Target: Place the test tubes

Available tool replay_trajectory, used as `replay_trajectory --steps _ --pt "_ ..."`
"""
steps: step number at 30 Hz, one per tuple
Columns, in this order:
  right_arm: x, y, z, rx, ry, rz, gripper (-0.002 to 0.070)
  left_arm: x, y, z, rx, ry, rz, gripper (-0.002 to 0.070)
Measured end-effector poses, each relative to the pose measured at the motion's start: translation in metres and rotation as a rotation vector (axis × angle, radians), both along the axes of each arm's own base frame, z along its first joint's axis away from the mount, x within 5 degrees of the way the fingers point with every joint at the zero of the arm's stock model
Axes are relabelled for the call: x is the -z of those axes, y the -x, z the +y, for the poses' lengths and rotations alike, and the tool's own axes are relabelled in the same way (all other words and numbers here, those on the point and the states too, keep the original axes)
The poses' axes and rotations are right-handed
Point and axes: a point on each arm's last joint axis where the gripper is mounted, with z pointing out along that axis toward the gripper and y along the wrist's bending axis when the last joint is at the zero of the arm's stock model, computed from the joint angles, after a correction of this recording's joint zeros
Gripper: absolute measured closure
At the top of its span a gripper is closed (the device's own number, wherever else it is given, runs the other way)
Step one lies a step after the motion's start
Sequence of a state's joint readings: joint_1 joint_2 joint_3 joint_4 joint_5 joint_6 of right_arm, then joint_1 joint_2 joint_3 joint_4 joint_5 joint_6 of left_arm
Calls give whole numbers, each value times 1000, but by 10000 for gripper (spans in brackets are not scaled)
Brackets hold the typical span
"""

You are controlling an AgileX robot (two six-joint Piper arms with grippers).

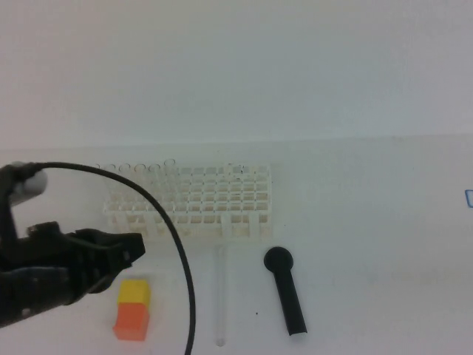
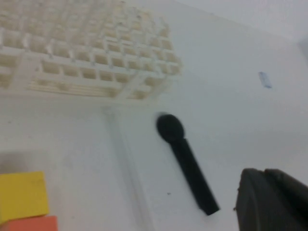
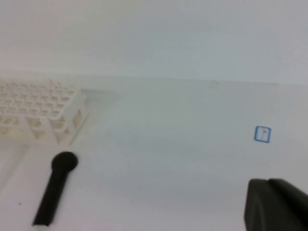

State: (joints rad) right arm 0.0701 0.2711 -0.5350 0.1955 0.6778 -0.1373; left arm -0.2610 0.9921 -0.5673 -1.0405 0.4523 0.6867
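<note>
A white test tube rack [image 1: 188,200] stands mid-table, with several clear tubes [image 1: 137,170] upright in its far row. One clear test tube [image 1: 219,296] lies loose on the table just in front of the rack, pointing toward me; it shows faintly in the left wrist view [image 2: 126,159]. My left gripper [image 1: 137,248] hovers at the left, shut and empty, left of the lying tube and short of the rack [image 2: 86,53]. Its fingers [image 2: 272,199] press together. My right gripper [image 3: 267,182] is shut and empty, off to the right of the rack [image 3: 41,110]; the high view does not show it.
A black spoon-shaped tool [image 1: 284,288] lies right of the loose tube. A yellow and orange block [image 1: 133,309] sits just below the left gripper. A black cable [image 1: 181,266] arcs over the table. A small blue square mark [image 3: 262,134] is on the table at the right.
</note>
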Motion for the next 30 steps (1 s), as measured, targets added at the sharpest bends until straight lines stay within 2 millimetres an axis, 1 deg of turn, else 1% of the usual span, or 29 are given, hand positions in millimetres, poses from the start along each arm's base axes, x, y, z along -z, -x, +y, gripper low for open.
replay_trajectory --steps 2,6,8,10,12,15,16,18,19,22,24,27,30 --pt "2 0 -1 4 27 15 678 9 -8 -12 39 -58 9 636" --pt "9 0 -3 5 74 99 678 18 -19 -45 150 -121 87 620" --pt "12 -1 -3 -1 82 149 678 21 -22 -59 168 -142 131 616" --pt "16 -2 -3 -4 96 201 678 26 -26 -70 174 -180 163 585" --pt "19 -2 -3 -7 109 245 677 32 -27 -79 182 -207 199 527" --pt "22 -3 -5 6 123 290 664 39 -31 -87 150 -193 263 383" --pt "23 -4 -6 20 122 298 652 42 -33 -88 144 -193 287 332" --pt "23 -5 -8 47 115 312 619 48 -37 -92 145 -203 319 263" --pt "24 -7 -8 56 112 325 598 52 -39 -93 138 -205 338 242" --pt "26 -11 -8 71 105 355 536 60 -50 -100 135 -233 352 236" --pt "27 -14 -9 77 113 372 508 65 -57 -104 142 -266 375 236" --pt "29 -17 -11 92 142 397 493 70 -66 -108 145 -330 420 236" --pt "30 -17 -13 99 156 414 488 75 -74 -110 155 -397 427 236"
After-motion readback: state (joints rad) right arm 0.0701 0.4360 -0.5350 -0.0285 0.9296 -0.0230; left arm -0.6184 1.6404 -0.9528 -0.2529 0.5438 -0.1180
